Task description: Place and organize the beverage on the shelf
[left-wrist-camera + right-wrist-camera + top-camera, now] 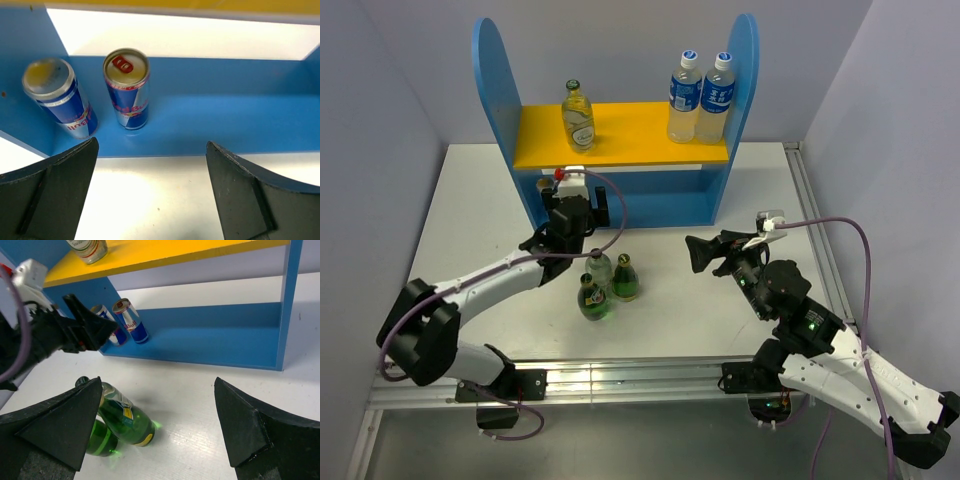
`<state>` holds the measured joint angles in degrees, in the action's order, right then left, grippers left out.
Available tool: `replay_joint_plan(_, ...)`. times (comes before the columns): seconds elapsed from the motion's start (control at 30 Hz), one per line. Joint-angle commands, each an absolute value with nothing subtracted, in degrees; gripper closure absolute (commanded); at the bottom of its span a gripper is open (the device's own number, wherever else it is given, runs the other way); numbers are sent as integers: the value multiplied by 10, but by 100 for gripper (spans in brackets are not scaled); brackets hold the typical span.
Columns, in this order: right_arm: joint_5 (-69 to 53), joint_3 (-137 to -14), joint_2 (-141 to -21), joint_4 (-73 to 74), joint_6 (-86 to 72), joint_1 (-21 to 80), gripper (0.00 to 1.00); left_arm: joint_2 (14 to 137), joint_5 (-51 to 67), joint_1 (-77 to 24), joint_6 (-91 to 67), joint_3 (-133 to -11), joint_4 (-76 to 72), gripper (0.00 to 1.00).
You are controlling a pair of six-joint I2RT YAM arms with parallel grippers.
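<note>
The blue shelf (496, 80) has a yellow upper board. One clear glass bottle (578, 116) stands on that board. Two blue-and-silver cans (127, 89) (52, 96) stand at the left end of the lower level. They also show in the right wrist view (131, 320). A clear glass bottle (600, 267) and two dark green bottles (626, 280) (592, 299) stand together on the table. My left gripper (582, 203) is open and empty just in front of the cans (152, 146). My right gripper (705, 252) is open and empty right of the green bottles (125, 416).
Two taller plastic bottles with blue labels (701, 97) stand at the right end of the yellow board. The white table (720, 310) is walled left, right and behind. A metal rail runs along its near edge. The left arm's cable loops above the standing bottles.
</note>
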<state>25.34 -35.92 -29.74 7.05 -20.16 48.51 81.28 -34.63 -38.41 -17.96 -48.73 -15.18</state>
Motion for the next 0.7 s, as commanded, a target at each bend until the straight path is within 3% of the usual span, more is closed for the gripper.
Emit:
replay_joint_plan(0.0, 255, -356, -293, 62, -207, 489, 0, 757, -332, -405, -161, -529, -93, 5)
replay_joint_plan(0.13, 256, -356, -292, 62, -207, 489, 0, 668, -360, -449, -188, -555, 21, 5)
replay_joint_plan(0.37, 252, -352, -298, 54, -206, 488, 0, 520, -288, -569, -239, -489, 111, 3)
replay_joint_plan(0.67, 251, -352, -294, 55, -207, 489, 0, 508, -404, -726, -387, -421, 214, 1)
